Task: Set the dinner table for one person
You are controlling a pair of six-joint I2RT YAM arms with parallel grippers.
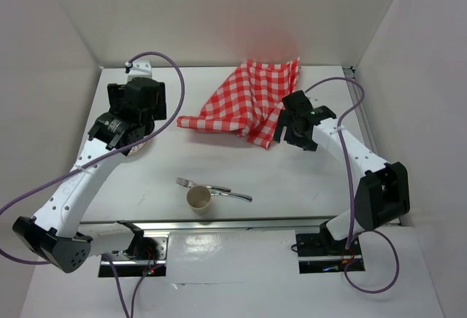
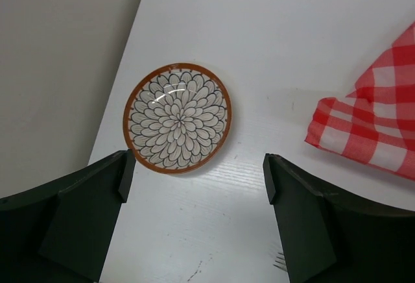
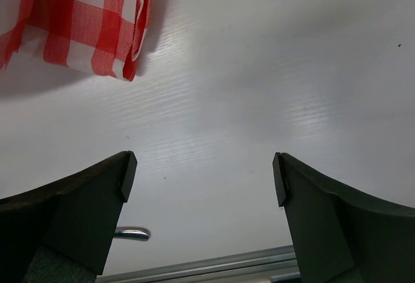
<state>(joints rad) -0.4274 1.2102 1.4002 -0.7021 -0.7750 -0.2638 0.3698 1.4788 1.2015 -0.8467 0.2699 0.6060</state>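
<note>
I have both arms over the dinner table (image 1: 292, 176), and neither is holding anything. The left gripper (image 2: 196, 176) hangs above the patterned plate (image 2: 177, 118) with its jaws spread wide. The plate lies flat just ahead of the fingertips, nearer the left finger, and close to the table's side edge. I judge the wide opening suits the plate, since a narrower one would not clear its rim. The red-and-white checked cloth (image 2: 369, 124) lies off to this gripper's right, rumpled and not spread flat.

The right gripper (image 3: 202, 172) is also wide open, over bare tabletop, with a corner of the cloth ahead of its left finger. I read that as lining up to take the corner so the cloth can be pulled out flat.

Behind both grippers, toward the arm bases, a fork (image 1: 188, 183) and a second metal utensil (image 1: 235, 195) lie against a small cup (image 1: 199, 198). I cannot tell whether they touch it. Nothing is laid out as a place setting yet, so I judge the task barely begun.
</note>
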